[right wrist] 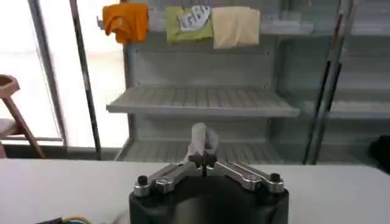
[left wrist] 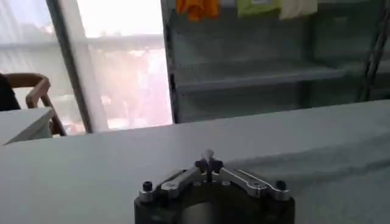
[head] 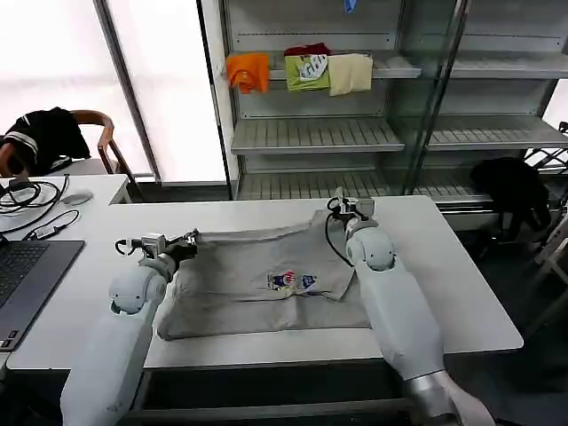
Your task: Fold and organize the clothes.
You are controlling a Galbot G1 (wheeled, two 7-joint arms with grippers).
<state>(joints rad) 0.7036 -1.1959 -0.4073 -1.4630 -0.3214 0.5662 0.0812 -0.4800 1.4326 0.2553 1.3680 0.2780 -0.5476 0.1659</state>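
One of the clothes, a light grey short-sleeved shirt [head: 257, 266] with a small multicoloured chest print [head: 293, 282], lies spread on the white table [head: 444, 266]. My left gripper [head: 191, 238] is at the shirt's far left corner, shut on a pinch of its cloth. In the left wrist view the left gripper [left wrist: 208, 162] shows closed fingertips, with the shirt [left wrist: 341, 167] stretching off to one side. My right gripper [head: 343, 206] holds the far right corner, lifted slightly. In the right wrist view the right gripper [right wrist: 203, 159] is shut, with a tuft of the grey shirt [right wrist: 201, 139] standing up from it.
A laptop [head: 27, 275], cables [head: 27, 191] and a mouse [head: 78, 198] lie at the left. Behind the table stands a shelf unit [head: 311, 133] with orange [head: 248, 71], green [head: 306, 71] and cream [head: 351, 73] garments. A black garment [head: 510, 191] sits at the right.
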